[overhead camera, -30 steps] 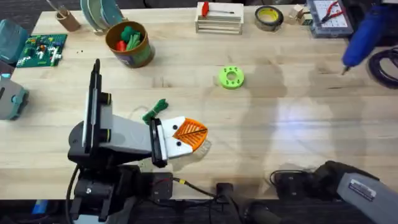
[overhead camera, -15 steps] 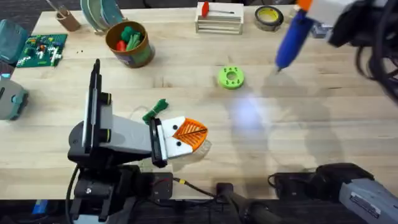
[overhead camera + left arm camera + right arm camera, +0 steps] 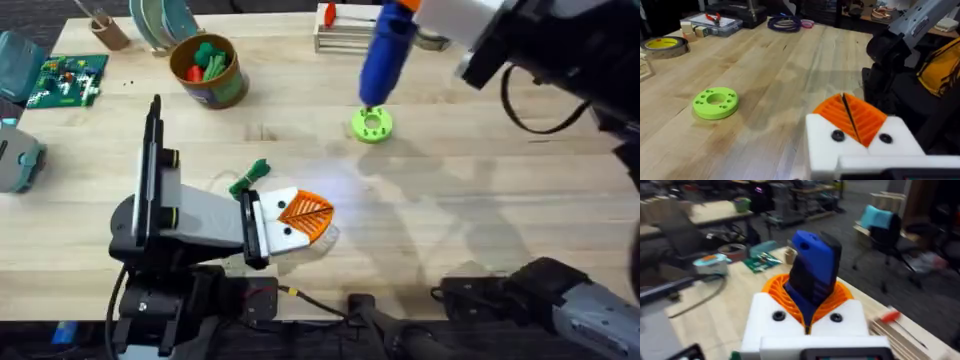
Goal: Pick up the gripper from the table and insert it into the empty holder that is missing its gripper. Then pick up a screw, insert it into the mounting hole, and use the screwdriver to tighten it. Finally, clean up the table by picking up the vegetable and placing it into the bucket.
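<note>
Glossy blue plastic screwdriver (image 3: 384, 52); matt wooden table (image 3: 500, 190).

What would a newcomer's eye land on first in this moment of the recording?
Most striking is the bright blue screwdriver, clamped in the right gripper and hanging tip-down just above the lime green ring disc at the table's middle. Next is the left gripper near the front edge, its orange pads pressed together, with the dark green vegetable lying just beyond it.

Left claw (image 3: 300, 215) low over table, pads together; right claw (image 3: 405, 12) raised, clamped shut
</note>
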